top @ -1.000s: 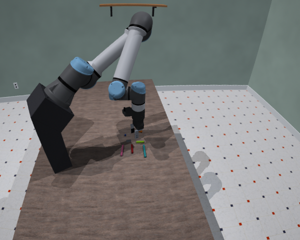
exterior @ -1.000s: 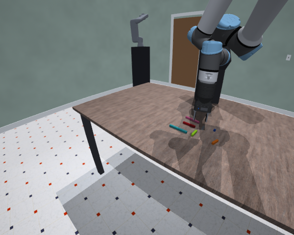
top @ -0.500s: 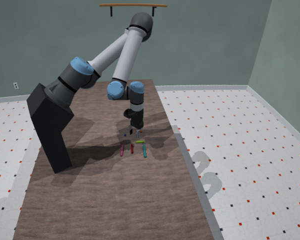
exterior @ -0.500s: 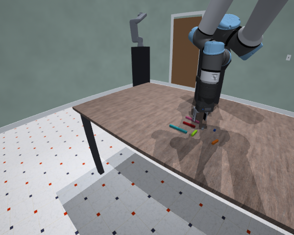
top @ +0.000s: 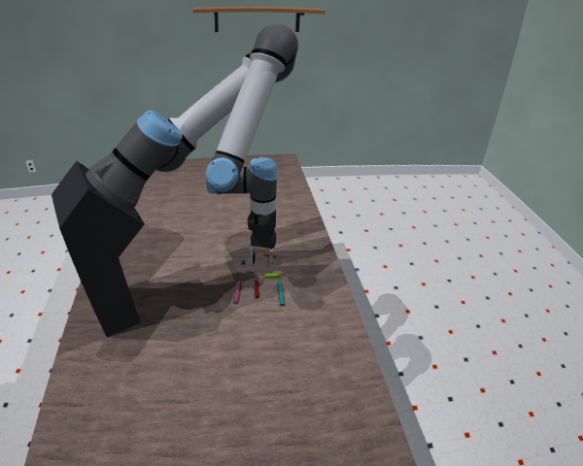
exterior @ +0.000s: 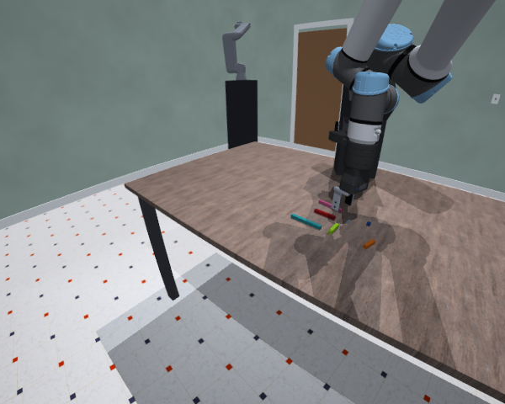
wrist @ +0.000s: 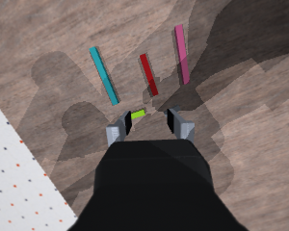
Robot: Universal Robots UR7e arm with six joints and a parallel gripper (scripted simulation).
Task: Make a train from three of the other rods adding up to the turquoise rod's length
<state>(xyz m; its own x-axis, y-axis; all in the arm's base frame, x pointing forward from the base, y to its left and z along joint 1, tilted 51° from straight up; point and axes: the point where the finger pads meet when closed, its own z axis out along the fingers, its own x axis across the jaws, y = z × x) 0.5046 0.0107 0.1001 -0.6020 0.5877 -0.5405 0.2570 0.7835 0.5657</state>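
The gripper [top: 261,256] [exterior: 343,200] [wrist: 148,116] hung above the table [top: 222,381] [exterior: 226,187] [wrist: 241,159], jaws wide open, grasping nothing. The green rod [top: 271,275] [exterior: 333,228] [wrist: 138,115] lay flat near the turquoise rod [top: 281,293] [exterior: 305,220] [wrist: 104,76], apart from it.

Brown wooden table [top: 222,371] [exterior: 226,187] [wrist: 250,159] — seven coloured rods lying apart — shadows across it.

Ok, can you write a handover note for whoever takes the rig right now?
Claw: open, empty, above the table.
Rods: blue, orange and lime lie apart; turquoise, red, pink and grey lie nearby.
Done: no train yet.
Left: line up blue, orange and lime (1+4+5=10) end to end, other rods kept clear, then let go.
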